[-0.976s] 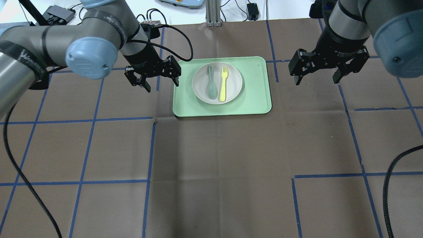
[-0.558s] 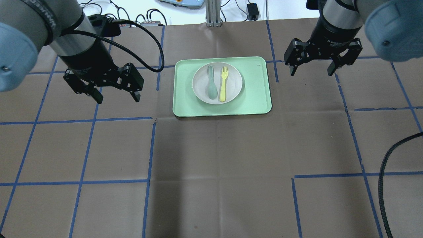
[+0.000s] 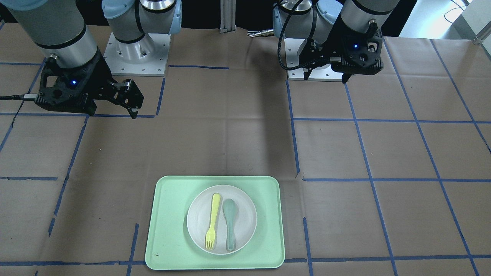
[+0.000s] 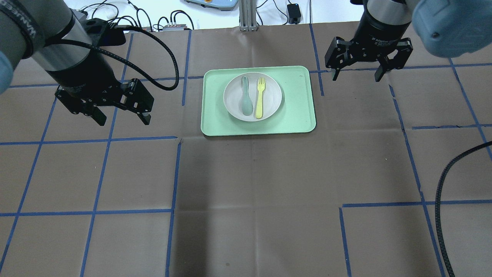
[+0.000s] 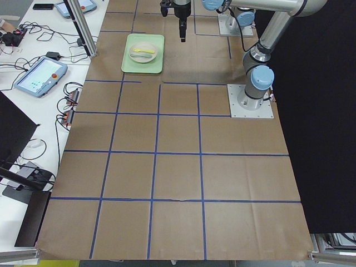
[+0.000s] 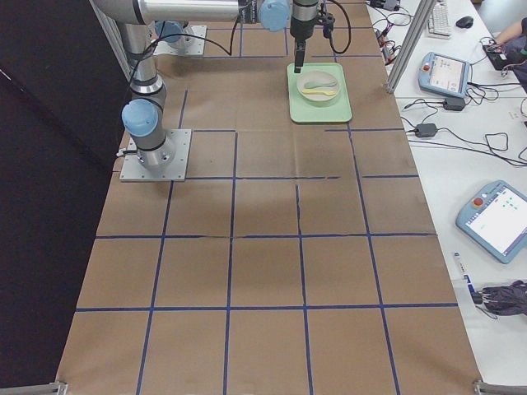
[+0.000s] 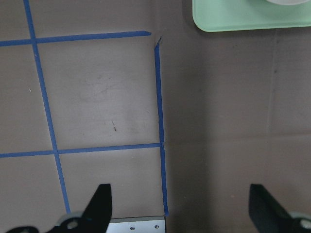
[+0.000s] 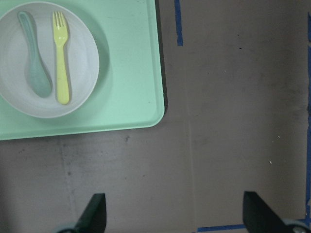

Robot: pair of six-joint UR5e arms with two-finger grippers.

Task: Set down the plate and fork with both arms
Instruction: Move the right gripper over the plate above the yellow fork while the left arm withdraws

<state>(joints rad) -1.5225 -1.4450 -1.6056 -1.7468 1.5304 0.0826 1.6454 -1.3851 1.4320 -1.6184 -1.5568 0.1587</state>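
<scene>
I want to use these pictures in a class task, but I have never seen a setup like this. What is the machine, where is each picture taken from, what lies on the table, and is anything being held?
This is a two-armed robot at a paper-covered table. Its "hands" are black two-finger grippers. One picture looks down from behind the robot and one faces it from across the table. Two look along the table from its ends, and two come from small cameras on the wrists, looking down. On the table lies a mint-green tray. On the tray sits a round off-white plate, and on the plate a yellow fork and a grey-green spoon lie side by side. The left gripper and the right gripper hang open over bare table, one on each side of the tray. Nothing is held.
</scene>
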